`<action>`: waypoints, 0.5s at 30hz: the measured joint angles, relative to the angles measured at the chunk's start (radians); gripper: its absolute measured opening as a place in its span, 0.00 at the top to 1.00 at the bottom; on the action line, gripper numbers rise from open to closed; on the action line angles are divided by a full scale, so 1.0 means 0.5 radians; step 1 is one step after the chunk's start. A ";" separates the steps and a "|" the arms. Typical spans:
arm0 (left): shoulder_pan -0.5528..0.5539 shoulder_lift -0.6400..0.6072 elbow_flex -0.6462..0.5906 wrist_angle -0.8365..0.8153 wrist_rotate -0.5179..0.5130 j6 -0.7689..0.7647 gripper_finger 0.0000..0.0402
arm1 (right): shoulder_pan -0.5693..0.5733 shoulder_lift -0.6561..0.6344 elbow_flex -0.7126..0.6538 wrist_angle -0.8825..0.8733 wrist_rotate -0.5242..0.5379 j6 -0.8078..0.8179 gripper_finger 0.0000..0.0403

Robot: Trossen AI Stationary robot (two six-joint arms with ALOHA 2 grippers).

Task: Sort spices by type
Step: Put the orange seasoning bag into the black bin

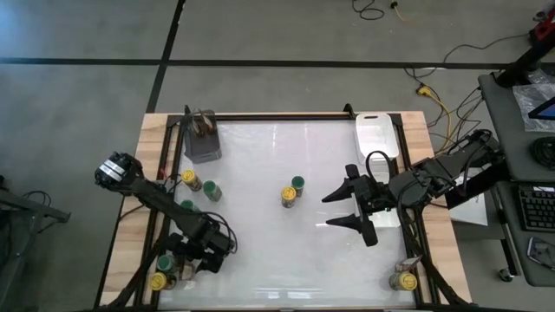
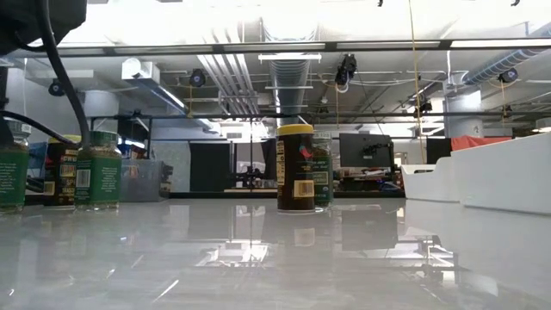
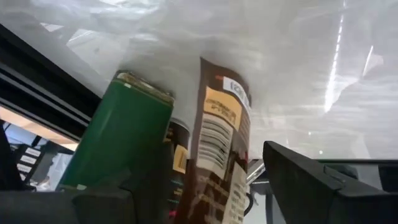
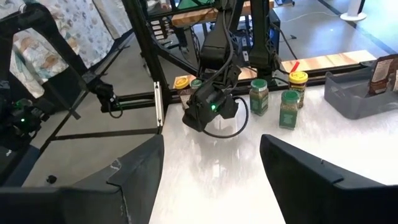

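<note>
We found the left gripper (image 1: 201, 257) low over the table's (image 1: 277, 251) front-left corner, its arm reaching in from the left edge. In the left wrist view its dark fingers (image 3: 311, 180) stood apart with a brown spice packet and a green-lidded jar (image 3: 118, 143) close between and before them; we could not tell whether either was gripped. Around that gripper stood a cluster of jars, among them a yellow-lidded one (image 1: 158, 281) at the very corner.

The right gripper (image 1: 347, 211) hung above the right half of the table, its arm coming in over the right edge, its two fingers spread wide and holding nothing.

Near the table's middle a yellow-lidded jar (image 1: 289, 197) and a green-lidded jar (image 1: 297, 184) stood touching or nearly so. Toward the left edge another pair, yellow lid (image 1: 190, 178) and green lid (image 1: 211, 191), stood just beside each other. One more jar (image 1: 401, 279) stood at the front-right corner.

A grey bin of brown spice packets sat at the back-left corner, and a white tray (image 1: 376, 137) lay along the right edge near the back.

The table surface was glossy white and mirrored the jars; the jars were small, round and clear with printed labels.
</note>
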 joint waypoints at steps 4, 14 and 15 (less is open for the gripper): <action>0.000 0.003 -0.001 0.003 -0.005 -0.001 0.50 | 0.000 0.000 0.000 0.000 0.000 0.000 0.37; -0.015 0.004 0.000 -0.009 -0.069 0.043 0.90 | 0.000 0.000 -0.001 -0.001 -0.001 -0.001 0.33; -0.015 0.004 0.003 -0.014 -0.078 0.059 0.94 | 0.000 0.000 0.000 -0.001 -0.001 -0.001 0.33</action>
